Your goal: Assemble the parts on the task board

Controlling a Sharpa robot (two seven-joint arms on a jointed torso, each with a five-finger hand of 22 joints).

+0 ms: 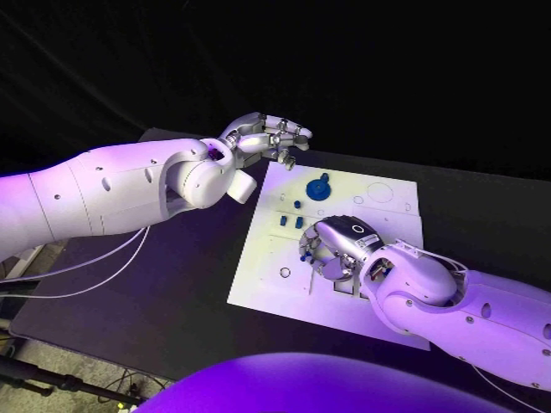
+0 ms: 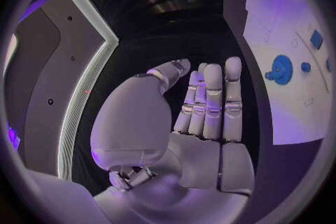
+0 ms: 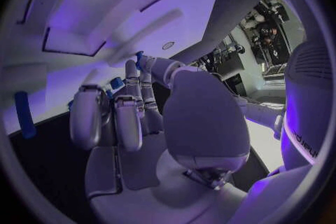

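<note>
Lying in the middle of the black table [image 1: 164, 258], the white task board [image 1: 275, 297] carries a round blue part [image 1: 318, 187] and small blue pieces [image 1: 289, 221]. The right hand [image 1: 334, 249] hovers over the board, fingers partly curled, holding a small blue piece. The left hand [image 1: 266, 138] is beyond the board's far corner, fingers straight and empty.

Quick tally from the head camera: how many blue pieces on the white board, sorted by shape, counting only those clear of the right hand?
Large round disc: 1
Small round button: 1
Small blocks: 2
Total: 4 in the open; the right hand may hide more.
</note>
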